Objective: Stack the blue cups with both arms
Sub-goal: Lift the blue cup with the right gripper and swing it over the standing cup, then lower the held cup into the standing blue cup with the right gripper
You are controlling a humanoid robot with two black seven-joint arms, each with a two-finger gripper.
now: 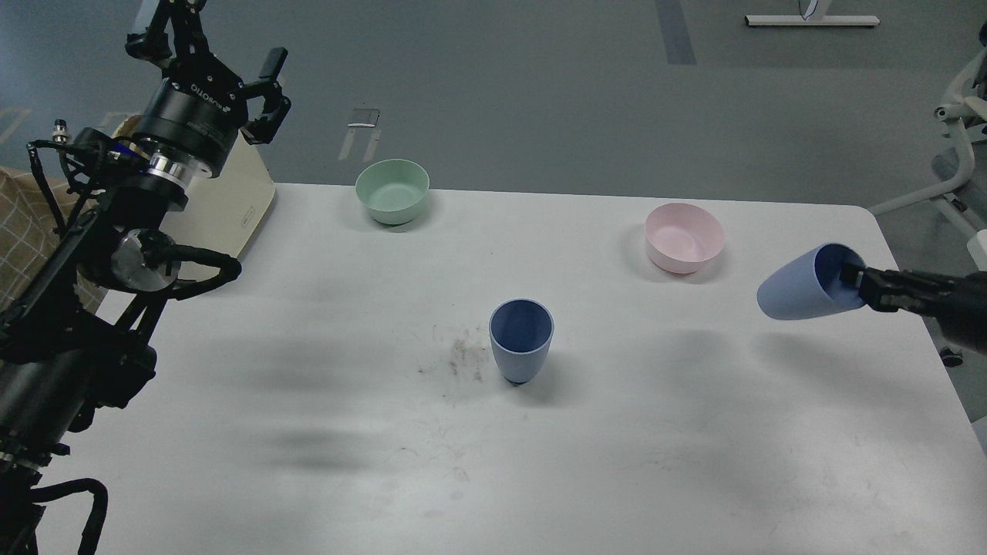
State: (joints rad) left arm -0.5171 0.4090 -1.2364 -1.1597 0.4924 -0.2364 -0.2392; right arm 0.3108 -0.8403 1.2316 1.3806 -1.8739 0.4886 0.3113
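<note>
One blue cup (521,341) stands upright in the middle of the white table (324,432). My right gripper (854,282) is shut on the rim of the second blue cup (802,291), one finger inside it. That cup hangs in the air above the table's right side, tipped with its base to the left. My left gripper (212,48) is open and empty, raised high beyond the table's far left corner, well away from both cups.
A pale green bowl (392,190) sits at the table's far edge, left of centre. A pale pink bowl (685,237) sits far right, close to the held cup. A cream box (224,204) stands at the far left corner. Dark scuff marks (461,358) lie left of the standing cup.
</note>
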